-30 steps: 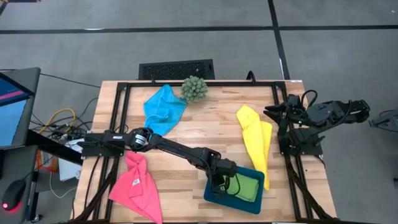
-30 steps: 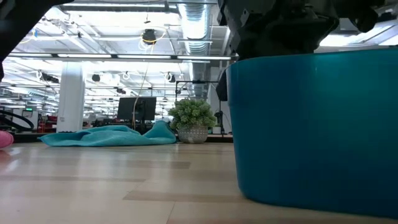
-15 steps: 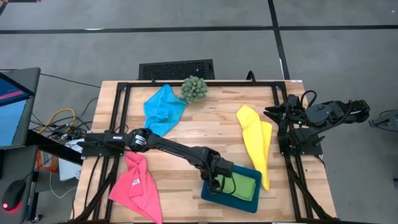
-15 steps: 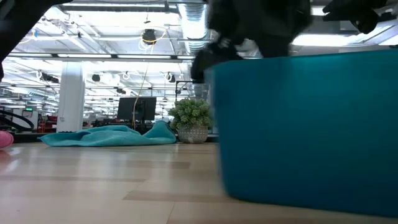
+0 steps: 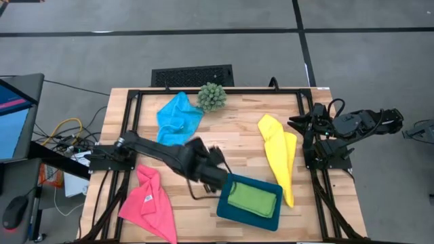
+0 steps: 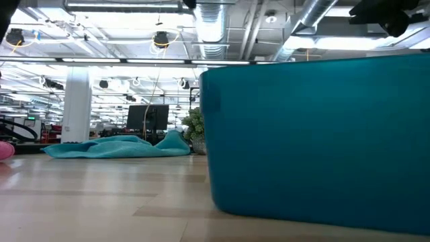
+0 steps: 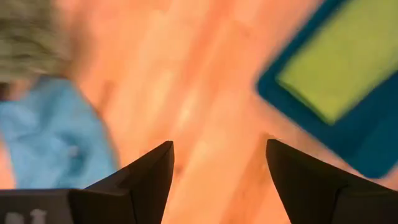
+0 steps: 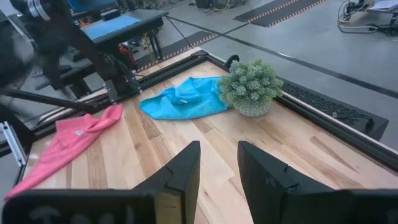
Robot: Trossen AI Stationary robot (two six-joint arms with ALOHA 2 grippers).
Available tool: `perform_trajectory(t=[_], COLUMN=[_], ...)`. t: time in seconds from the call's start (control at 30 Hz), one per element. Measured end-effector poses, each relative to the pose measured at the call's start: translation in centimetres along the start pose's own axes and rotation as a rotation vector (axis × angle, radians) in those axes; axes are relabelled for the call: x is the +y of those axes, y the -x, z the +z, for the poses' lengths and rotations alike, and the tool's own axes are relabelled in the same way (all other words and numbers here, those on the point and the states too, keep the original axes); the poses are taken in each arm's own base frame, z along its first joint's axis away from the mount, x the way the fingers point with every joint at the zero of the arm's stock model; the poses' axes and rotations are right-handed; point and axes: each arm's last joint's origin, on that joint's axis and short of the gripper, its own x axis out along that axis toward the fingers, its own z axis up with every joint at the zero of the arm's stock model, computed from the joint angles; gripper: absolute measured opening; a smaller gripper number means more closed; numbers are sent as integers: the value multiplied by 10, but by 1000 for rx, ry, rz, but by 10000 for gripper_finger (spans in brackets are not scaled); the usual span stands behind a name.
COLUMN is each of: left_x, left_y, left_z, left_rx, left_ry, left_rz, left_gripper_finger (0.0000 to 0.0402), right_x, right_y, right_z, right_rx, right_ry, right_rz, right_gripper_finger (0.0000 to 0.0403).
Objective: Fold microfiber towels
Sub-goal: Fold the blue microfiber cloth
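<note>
The green towel (image 5: 254,199) is seen folded flat inside the tray (image 5: 230,209), near the front edge of the counter (image 5: 230,139). The yellow towel (image 5: 278,157) is laid loose just beside the tray, on the right. The pink towel (image 5: 149,203) is spread at the front left, and the blue towel (image 5: 176,118) is bunched at the back, touching the plant (image 5: 211,97).

The green towel looks done, so this step seems to be the move away from the tray. One of the three loose towels is likely to be picked next. For that, a corner or edge must be pinched and the cloth laid flat first.

The left end effector (image 7: 217,165) is seen wide, with nothing held, above bare wood between the blue towel and the tray. In the high view it is blurred, so its exact spot is hard to tell. The right end effector (image 8: 217,165) is parked over the right side of the counter, with its fingers a little apart and nothing held.

The open fingers are shown best by the wrist views. All four towels together are shown only by the high view. In the low view the tray wall fills much of the picture, and the green towel is hidden.
</note>
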Motion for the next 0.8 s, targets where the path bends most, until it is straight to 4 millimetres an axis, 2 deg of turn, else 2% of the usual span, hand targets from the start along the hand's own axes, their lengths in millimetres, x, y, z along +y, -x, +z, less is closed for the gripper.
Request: perform_trajectory(t=[0.1,0.17,0.3,0.4,0.63,0.8], left_x=[24,39,71,93,122,142], left_y=[10,6,-7,-25,-76,-100], left_z=[2,1,-20,-49,-128,-175], left_rx=[-35,-33,30,86,141,168], left_ry=[20,39,121,214,458,605], left_rz=[14,70,134,206,243,277], left_gripper_finger=[247,247,247,247,247,247], right_x=[0,0,1,1,1,1], right_y=[0,0,0,0,0,0], right_z=[0,0,0,0,-1,-1], right_rx=[0,1,11,13,17,17], right_ry=[-1,-1,-1,0,5,8], right_rz=[0,1,21,23,27,27], right_gripper_finger=[134,134,134,134,134,134])
